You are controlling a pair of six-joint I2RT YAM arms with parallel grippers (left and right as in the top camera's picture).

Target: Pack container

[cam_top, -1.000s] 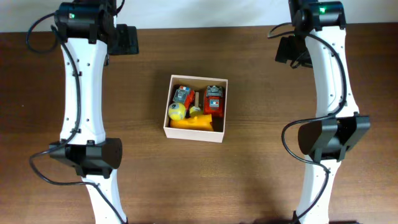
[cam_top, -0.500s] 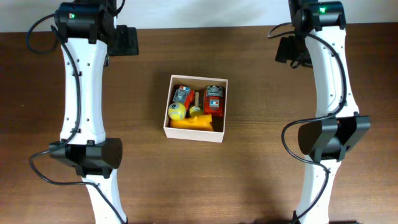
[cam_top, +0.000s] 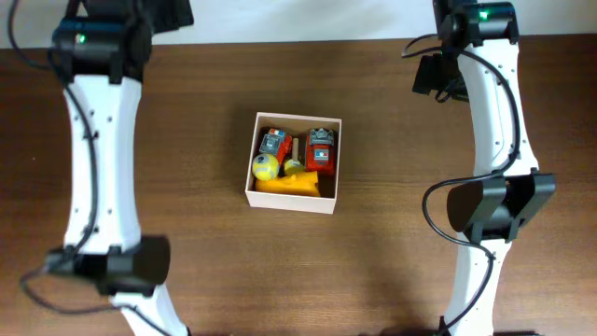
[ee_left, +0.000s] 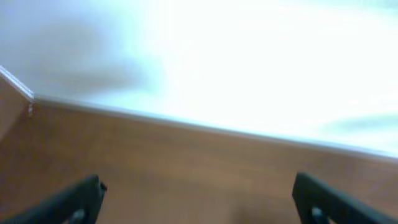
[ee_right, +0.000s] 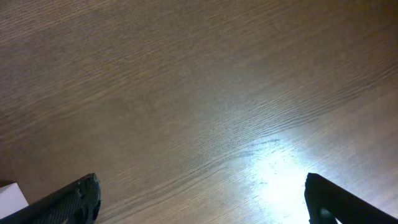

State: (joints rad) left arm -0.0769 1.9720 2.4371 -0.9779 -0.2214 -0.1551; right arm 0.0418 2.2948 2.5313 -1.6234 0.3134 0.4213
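The container (cam_top: 289, 201), a square box with white walls, stands at the middle of the table in the overhead view. It holds two red toys (cam_top: 320, 147), a yellow ball (cam_top: 265, 167) and a yellow-orange wedge (cam_top: 291, 185). My left gripper (cam_top: 168, 11) is at the table's far left edge, well away from the box. In the left wrist view its jaws (ee_left: 196, 186) are wide open and empty. My right gripper (cam_top: 431, 75) is at the far right of the box. Its jaws (ee_right: 202, 186) are open and empty over bare wood.
The brown wooden table (cam_top: 392, 252) ends at a white wall along the far edge (ee_left: 205, 127). A white corner (ee_right: 9, 196) shows at the lower left of the right wrist view. Both arm bases stand near the front edge.
My left arm has swung left and toward the far edge of the table, and its gripper now reaches out past the top of the view. The right arm and the box have not moved.
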